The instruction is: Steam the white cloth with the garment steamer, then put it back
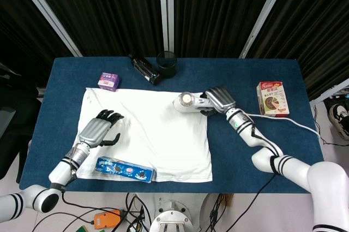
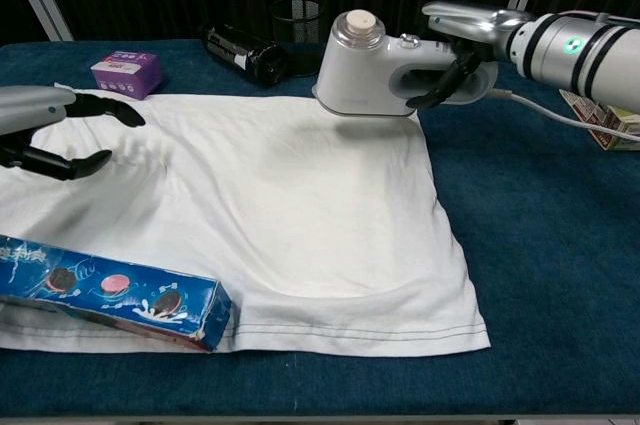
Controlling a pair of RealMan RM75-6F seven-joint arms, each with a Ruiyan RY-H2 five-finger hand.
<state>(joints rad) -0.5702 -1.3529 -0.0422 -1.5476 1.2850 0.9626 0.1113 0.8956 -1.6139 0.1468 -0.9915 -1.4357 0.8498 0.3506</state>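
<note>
The white cloth (image 1: 147,134) (image 2: 260,205) lies spread flat on the blue table. My right hand (image 1: 218,100) (image 2: 465,50) grips the handle of the white garment steamer (image 1: 188,102) (image 2: 370,70), which hangs lifted just above the cloth's far right corner. My left hand (image 1: 98,131) (image 2: 50,130) hovers over the cloth's left part with fingers apart and curved, holding nothing. The steamer's white cord (image 1: 283,123) trails off to the right.
A blue cookie box (image 1: 125,171) (image 2: 110,290) lies on the cloth's near left edge. At the back stand a black mesh cup (image 1: 166,64), a black bottle lying down (image 1: 144,69) and a purple box (image 1: 109,81). A red-brown carton (image 1: 272,99) sits at right.
</note>
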